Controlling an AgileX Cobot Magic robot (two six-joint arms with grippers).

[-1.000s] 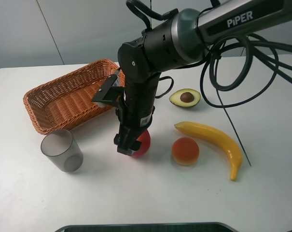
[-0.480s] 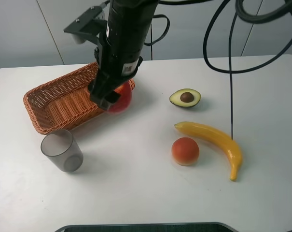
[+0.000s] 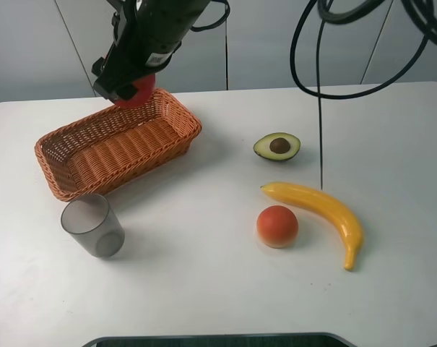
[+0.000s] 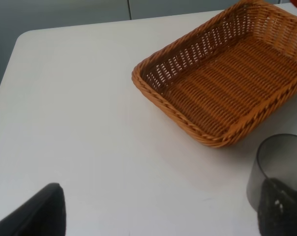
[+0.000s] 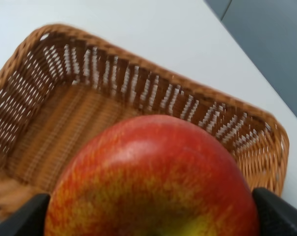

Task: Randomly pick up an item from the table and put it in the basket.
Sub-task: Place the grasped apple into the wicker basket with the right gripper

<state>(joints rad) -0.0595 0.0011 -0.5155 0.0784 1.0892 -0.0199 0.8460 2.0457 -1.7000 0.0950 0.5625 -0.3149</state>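
Note:
The red apple [image 3: 139, 92] with yellowish streaks is held in my right gripper [image 3: 128, 90], which is shut on it and has reached across to the left. It hangs above the far rim of the orange-brown wicker basket [image 3: 124, 148], clear of the white table [image 3: 204, 282]. In the right wrist view the apple [image 5: 153, 182] fills the space between the fingers, with the basket [image 5: 114, 78] below it. My left gripper [image 4: 163, 216] is open and empty, low over the table near the basket [image 4: 227, 93]. It is out of the exterior view.
A grey translucent cup [image 3: 93, 225] stands in front of the basket and also shows in the left wrist view [image 4: 278, 169]. An avocado half [image 3: 277, 147], a banana [image 3: 319, 210] and an orange-red peach-like fruit [image 3: 277, 225] lie on the right half of the table.
My right gripper lifted the apple off the table beside the peach-like fruit and carried it up and back to the left, to above the basket's far rim.

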